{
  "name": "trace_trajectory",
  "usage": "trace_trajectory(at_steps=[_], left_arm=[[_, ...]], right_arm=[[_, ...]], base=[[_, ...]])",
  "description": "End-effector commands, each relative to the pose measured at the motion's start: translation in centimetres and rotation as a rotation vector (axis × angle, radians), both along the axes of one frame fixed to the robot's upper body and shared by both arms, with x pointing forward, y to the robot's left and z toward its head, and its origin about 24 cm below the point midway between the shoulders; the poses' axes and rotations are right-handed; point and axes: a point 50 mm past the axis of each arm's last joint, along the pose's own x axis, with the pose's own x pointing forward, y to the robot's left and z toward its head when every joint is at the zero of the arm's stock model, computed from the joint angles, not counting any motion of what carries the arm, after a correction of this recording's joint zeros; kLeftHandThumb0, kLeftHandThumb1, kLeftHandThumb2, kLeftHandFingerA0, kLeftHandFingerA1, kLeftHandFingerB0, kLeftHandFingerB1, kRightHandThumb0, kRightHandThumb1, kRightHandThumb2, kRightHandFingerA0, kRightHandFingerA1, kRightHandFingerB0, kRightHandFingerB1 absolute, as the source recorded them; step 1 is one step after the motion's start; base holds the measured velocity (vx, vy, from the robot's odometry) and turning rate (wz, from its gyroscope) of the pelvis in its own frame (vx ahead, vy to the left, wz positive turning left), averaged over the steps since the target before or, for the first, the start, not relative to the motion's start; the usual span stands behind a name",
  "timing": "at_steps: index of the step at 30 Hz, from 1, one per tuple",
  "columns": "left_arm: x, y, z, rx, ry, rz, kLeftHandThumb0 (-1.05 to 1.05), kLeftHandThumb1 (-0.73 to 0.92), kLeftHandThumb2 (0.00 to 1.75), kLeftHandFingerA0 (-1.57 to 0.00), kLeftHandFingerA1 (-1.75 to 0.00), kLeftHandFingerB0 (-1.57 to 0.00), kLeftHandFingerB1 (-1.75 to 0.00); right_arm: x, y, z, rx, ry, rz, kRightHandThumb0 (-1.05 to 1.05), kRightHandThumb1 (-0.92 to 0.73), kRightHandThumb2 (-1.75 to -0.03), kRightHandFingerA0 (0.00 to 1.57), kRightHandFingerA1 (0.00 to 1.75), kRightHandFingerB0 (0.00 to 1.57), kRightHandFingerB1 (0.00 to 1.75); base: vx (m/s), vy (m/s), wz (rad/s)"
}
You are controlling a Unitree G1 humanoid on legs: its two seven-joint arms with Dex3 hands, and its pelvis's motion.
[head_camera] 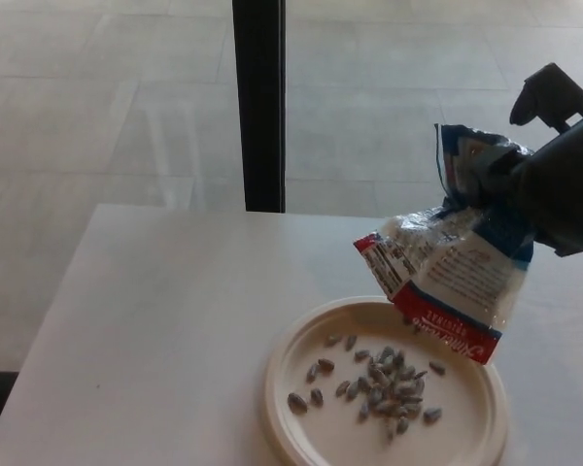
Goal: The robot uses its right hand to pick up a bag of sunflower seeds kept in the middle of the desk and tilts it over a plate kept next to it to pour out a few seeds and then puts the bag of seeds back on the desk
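My right hand [554, 180] is shut on a red, white and blue bag of sunflower seeds [447, 277]. The bag hangs tilted, its open red mouth pointing down-left over the far right part of a round cream plate [291, 413]. Several dark seeds [384, 379] lie scattered across the plate's middle. The plate sits on the white desk [155, 320] near its front edge. My left hand does not show.
A black vertical post [258, 102] stands behind the desk's far edge, in front of a grey tiled floor. The desk's left edge runs diagonally at the picture's left.
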Motion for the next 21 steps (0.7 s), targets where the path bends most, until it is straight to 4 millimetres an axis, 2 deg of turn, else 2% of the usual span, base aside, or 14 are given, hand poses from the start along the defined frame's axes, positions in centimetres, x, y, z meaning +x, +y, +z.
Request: trace_trajectory(at_steps=[1, 3, 4, 5, 6, 10, 12, 17, 18, 21], left_arm=[[-0.1, 0.7, 0.6, 0.033, 0.011, -0.001, -0.74, 0.77, 0.63, -0.44, -0.54, -0.43, -0.37], [-0.2, 0.7, 0.6, 0.035, 0.013, -0.002, -0.74, 0.77, 0.63, -0.42, -0.54, -0.42, -0.37], [-0.2, 0.6, 0.6, 0.028, 0.003, 0.005, -0.73, 0.76, 0.63, -0.43, -0.55, -0.42, -0.38], [-0.2, 0.6, 0.6, 0.029, 0.004, 0.001, -0.74, 0.77, 0.63, -0.44, -0.54, -0.43, -0.38], [-0.2, 0.7, 0.6, 0.028, 0.007, 0.004, -0.74, 0.76, 0.63, -0.44, -0.54, -0.44, -0.38], [-0.3, 0.7, 0.5, 0.022, 0.004, 0.020, -0.74, 0.75, 0.64, -0.43, -0.55, -0.42, -0.38], [-0.3, 0.6, 0.5, 0.023, 0.000, 0.014, -0.76, 0.75, 0.63, -0.45, -0.56, -0.42, -0.38], [-0.5, 0.6, 0.4, 0.018, 0.010, 0.023, -0.75, 0.75, 0.63, -0.45, -0.55, -0.42, -0.37], [-0.6, 0.5, 0.3, 0.015, 0.016, 0.024, -0.75, 0.76, 0.63, -0.46, -0.54, -0.43, -0.37], [-0.7, 0.4, 0.2, 0.012, 0.019, 0.026, -0.74, 0.76, 0.63, -0.46, -0.54, -0.43, -0.37]], right_arm=[[-0.1, -1.2, -0.6, 0.028, 0.038, -0.076, -0.20, -0.38, -1.07, 0.96, 1.75, 0.82, 1.53], [-0.2, -1.5, -1.2, 0.035, 0.047, -0.086, -0.19, -0.39, -1.09, 0.96, 1.75, 0.77, 1.63], [-0.3, -1.5, -1.5, 0.040, 0.053, -0.093, -0.19, -0.42, -1.04, 0.95, 1.75, 0.79, 1.58], [-0.4, -1.6, -2.0, 0.084, 0.084, -0.105, -0.20, -0.42, -1.05, 0.92, 1.75, 0.75, 1.63], [-0.4, -1.6, -2.3, 0.133, 0.108, -0.111, -0.21, -0.43, -1.06, 0.93, 1.75, 0.78, 1.56], [-0.6, -1.5, -3.3, 0.213, 0.156, -0.116, -0.19, -0.45, -1.04, 0.90, 1.75, 0.77, 1.59], [-1.2, -1.1, -4.4, 0.248, 0.183, -0.128, -0.20, -0.49, -1.04, 0.89, 1.75, 0.77, 1.59], [-2.0, -0.5, -6.0, 0.303, 0.232, -0.128, -0.16, -0.43, -1.07, 0.91, 1.75, 0.72, 1.69], [-2.3, -0.5, -6.7, 0.341, 0.250, -0.136, -0.15, -0.40, -1.10, 0.90, 1.75, 0.74, 1.65], [-2.5, -0.8, -7.0, 0.368, 0.264, -0.157, -0.15, -0.40, -1.09, 0.90, 1.75, 0.75, 1.63]], base=[[0.00, 0.000, 0.00], [0.00, 0.000, 0.00], [0.00, 0.000, 0.00], [0.00, 0.000, 0.00], [0.00, 0.000, 0.00], [0.00, 0.000, 0.00], [0.00, 0.000, 0.00], [0.00, 0.000, 0.00], [0.00, 0.000, 0.00], [0.00, 0.000, 0.00]])
